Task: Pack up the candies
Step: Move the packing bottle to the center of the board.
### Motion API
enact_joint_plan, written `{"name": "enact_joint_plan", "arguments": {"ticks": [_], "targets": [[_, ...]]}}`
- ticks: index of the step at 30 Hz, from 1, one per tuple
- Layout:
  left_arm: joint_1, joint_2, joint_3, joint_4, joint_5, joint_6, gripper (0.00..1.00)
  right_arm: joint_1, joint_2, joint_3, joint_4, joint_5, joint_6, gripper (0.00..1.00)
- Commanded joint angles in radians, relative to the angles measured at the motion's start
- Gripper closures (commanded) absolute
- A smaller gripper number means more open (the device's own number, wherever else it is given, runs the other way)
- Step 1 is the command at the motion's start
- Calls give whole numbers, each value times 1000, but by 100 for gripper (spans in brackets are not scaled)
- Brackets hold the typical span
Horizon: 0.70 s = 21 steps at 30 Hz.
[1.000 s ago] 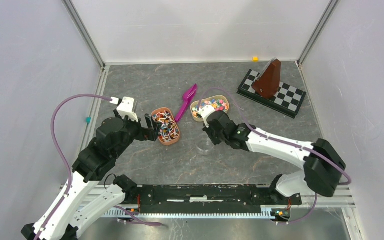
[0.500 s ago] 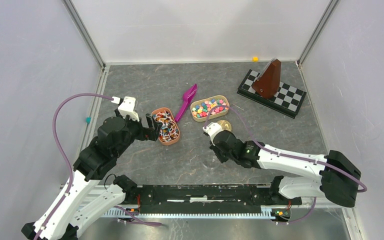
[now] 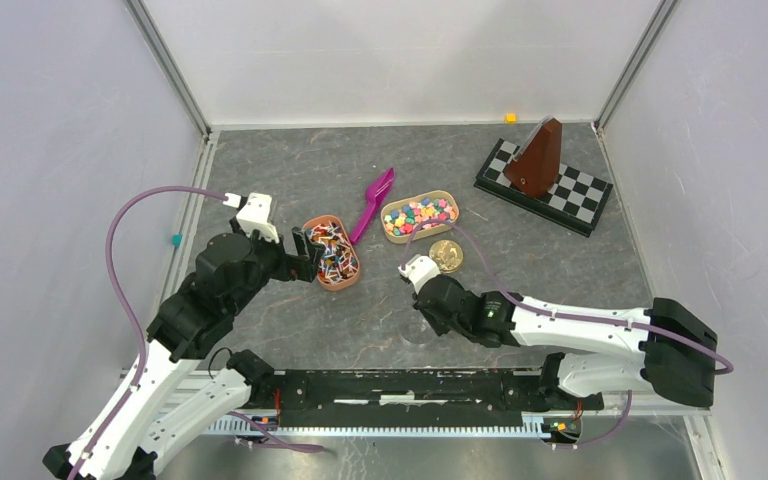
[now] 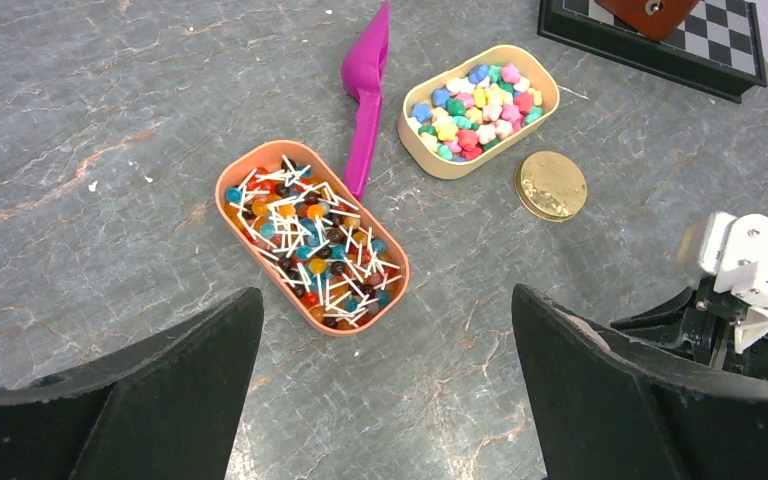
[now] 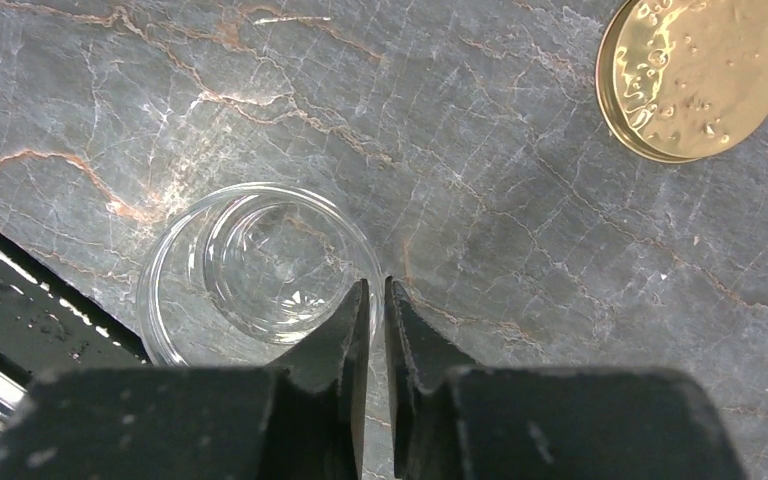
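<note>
The candies [image 3: 420, 215] [image 4: 480, 105], tiny bright star-like pieces, fill a beige oval tray [image 4: 460, 172] at mid table. A clear glass jar [image 3: 418, 327] [image 5: 260, 265] stands empty toward the near edge. My right gripper [image 3: 424, 308] [image 5: 376, 290] straddles the jar's right rim, one finger inside and one outside, with only a thin gap holding the glass wall. A gold lid [image 3: 447, 255] [image 5: 695, 75] lies flat between jar and tray. My left gripper [image 3: 310, 255] [image 4: 385, 300] hangs wide open and empty, just left of the orange tray.
An orange-brown oval tray [image 3: 351, 281] [image 4: 397, 297] holds lollipops. A magenta scoop [image 3: 372, 203] [image 4: 364, 100] lies between the two trays. A brown metronome [image 3: 538, 160] stands on a checkered board at the back right. The black rail [image 3: 410, 390] runs along the near edge.
My right arm has drawn the glass jar from beside the candy tray toward the near edge, uncovering the gold lid. Its fingers have parted very slightly. The left arm has not moved.
</note>
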Motion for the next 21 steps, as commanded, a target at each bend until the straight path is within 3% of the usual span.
{"name": "enact_joint_plan", "arguments": {"ticks": [1,8,18,21], "targets": [[7,0,-5,30,21,-52,0,18,-4,61,-19,68,22,79],[7,0,-5,29,26,-50,0,20,-28,138,-53,119,2,58],[7,-5,-6,29,24,-50,0,6,41,323,-39,257,-123,47],[7,-5,-5,29,23,-50,0,-30,93,381,2,219,-168,47]]}}
